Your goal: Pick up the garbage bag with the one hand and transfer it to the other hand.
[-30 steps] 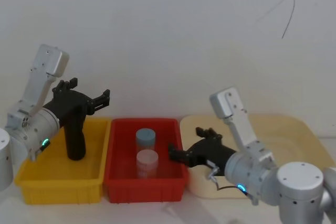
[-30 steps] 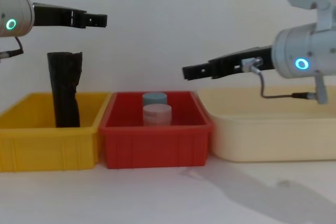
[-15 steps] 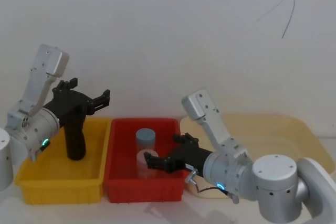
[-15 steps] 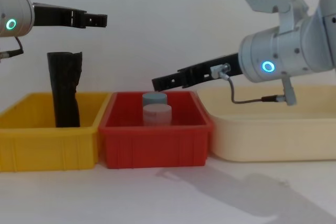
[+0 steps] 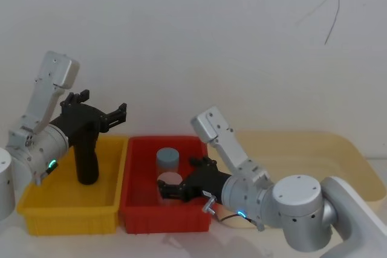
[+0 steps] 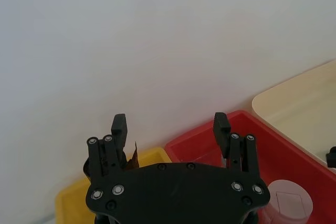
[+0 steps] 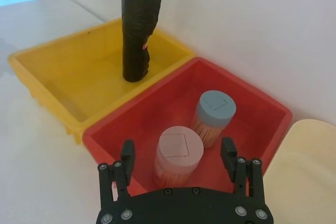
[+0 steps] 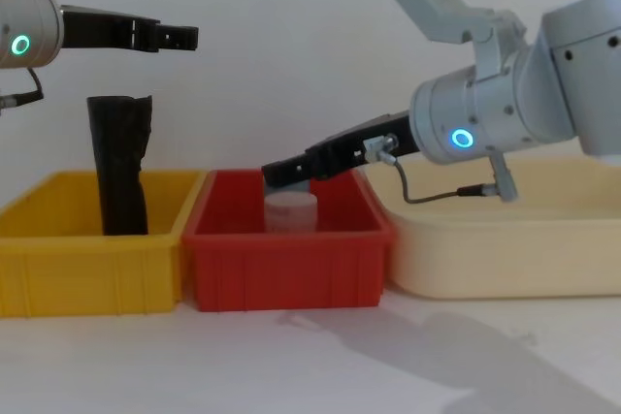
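The yellow bin (image 5: 36, 206) holds the garbage bag (image 5: 86, 160) upright and ungrasped; the pickup step is pending. The left gripper (image 8: 179, 38) hovers above it, jaws wide, and must descend to clamp it. The right gripper (image 5: 164, 189), jaws wide, sits over the red bin (image 5: 136, 209).

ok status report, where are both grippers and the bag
Left gripper open, above the bag. Bag standing in the yellow bin, untouched. Right gripper open, low over the jars in the red bin.
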